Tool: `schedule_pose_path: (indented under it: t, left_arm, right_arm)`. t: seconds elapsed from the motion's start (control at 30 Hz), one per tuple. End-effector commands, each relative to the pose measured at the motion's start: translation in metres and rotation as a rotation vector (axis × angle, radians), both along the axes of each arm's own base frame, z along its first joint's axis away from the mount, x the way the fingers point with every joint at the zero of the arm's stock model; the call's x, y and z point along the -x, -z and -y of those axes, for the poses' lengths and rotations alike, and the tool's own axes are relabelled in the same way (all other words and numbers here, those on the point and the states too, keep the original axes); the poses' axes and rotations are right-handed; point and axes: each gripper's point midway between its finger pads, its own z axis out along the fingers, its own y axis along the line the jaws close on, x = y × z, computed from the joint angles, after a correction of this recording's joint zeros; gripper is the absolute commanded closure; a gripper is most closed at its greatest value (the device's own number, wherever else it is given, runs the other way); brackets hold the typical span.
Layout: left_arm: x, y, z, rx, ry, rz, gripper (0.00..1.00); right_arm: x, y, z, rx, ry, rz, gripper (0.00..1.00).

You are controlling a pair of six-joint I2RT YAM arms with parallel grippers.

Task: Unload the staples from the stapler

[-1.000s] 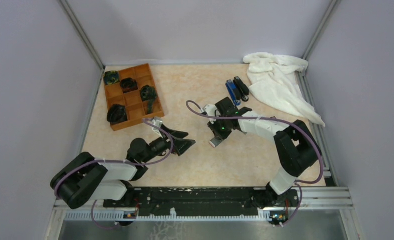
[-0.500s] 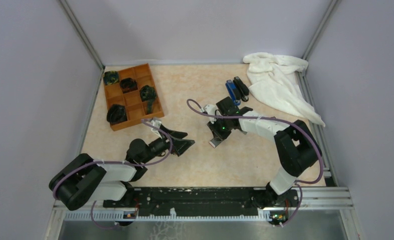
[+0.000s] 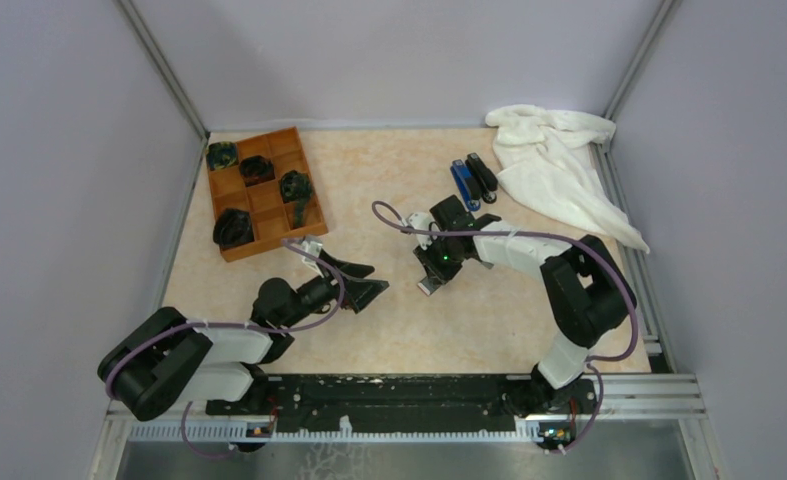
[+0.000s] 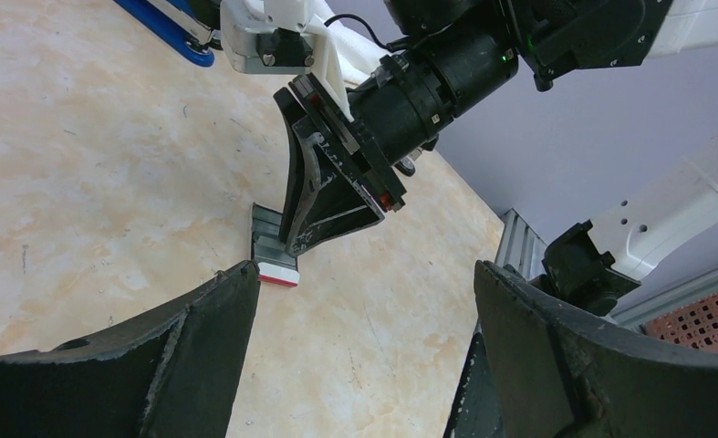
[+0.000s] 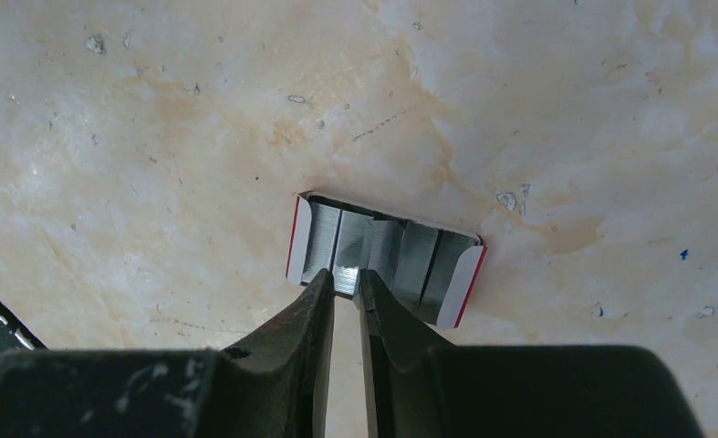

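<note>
My right gripper (image 3: 433, 277) points down at the middle of the counter (image 3: 389, 170), its tips right over a small pale box (image 3: 428, 288) lying flat there. From up here I can't make out how its jaws stand. My left gripper (image 3: 365, 281) sits near the box on its left, apart from it, jaws spread wide with nothing between them. Toward the far right, a black stapler (image 3: 483, 177) and a blue stapler (image 3: 462, 185) lie side by side, just beside a crumpled white cloth (image 3: 554, 165). A wooden compartment tray (image 3: 271, 222) holding dark items sits at the far left.
</note>
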Motion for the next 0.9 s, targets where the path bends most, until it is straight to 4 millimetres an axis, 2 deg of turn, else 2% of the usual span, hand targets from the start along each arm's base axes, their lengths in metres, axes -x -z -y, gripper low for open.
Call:
schedule_pose_path:
  t: [0.0,0.2,0.37,0.5,0.87]
  left_arm:
    - [0.003,-0.005,-0.001,0.009,0.0,0.027,0.07]
    - [0.002,-0.006,-0.001,0.01,-0.001,0.03,0.07]
    - [0.002,-0.006,0.0,0.01,0.0,0.033,0.07]
    - [0.002,-0.007,0.0,0.011,0.0,0.033,0.07]
    - [0.002,-0.007,0.001,0.012,0.004,0.03,0.07]
  right_arm:
    - [-0.008,-0.001,-0.001,0.004,0.011,0.017,0.82]
    - [-0.009,-0.003,-0.001,0.001,0.007,0.026,0.83]
    - [-0.009,-0.026,-0.01,-0.073,-0.014,0.071,0.83]
    - [-0.014,-0.033,-0.007,-0.077,-0.003,0.1,0.83]
    - [-0.015,-0.018,0.0,-0.031,0.014,0.075,0.82]
